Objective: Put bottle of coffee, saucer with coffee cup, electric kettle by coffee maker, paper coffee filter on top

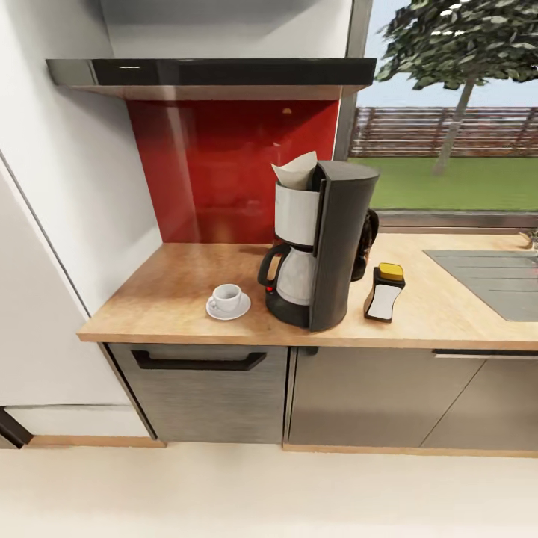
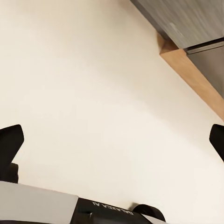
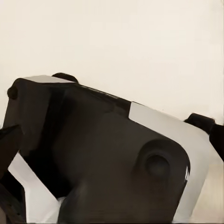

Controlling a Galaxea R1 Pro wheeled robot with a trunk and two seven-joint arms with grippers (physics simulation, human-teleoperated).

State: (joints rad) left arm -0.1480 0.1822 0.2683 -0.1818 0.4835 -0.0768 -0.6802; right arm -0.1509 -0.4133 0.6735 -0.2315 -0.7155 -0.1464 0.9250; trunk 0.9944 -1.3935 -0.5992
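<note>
Currently coffee maker stands on the kitchen countertop, paper coffee filter sitting in its top. Coffee cup sits on saucer just left of it; bottle of coffee just right; electric kettle mostly hidden behind. Left gripper spread wide over floor, holding nothing. Right gripper: fingertips apart at the frame edges, robot body between them.

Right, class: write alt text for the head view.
A dark grey coffee maker with a paper coffee filter on top stands on a wooden countertop, a cup on a saucer at its left and a yellow-capped bottle at its right.
</note>
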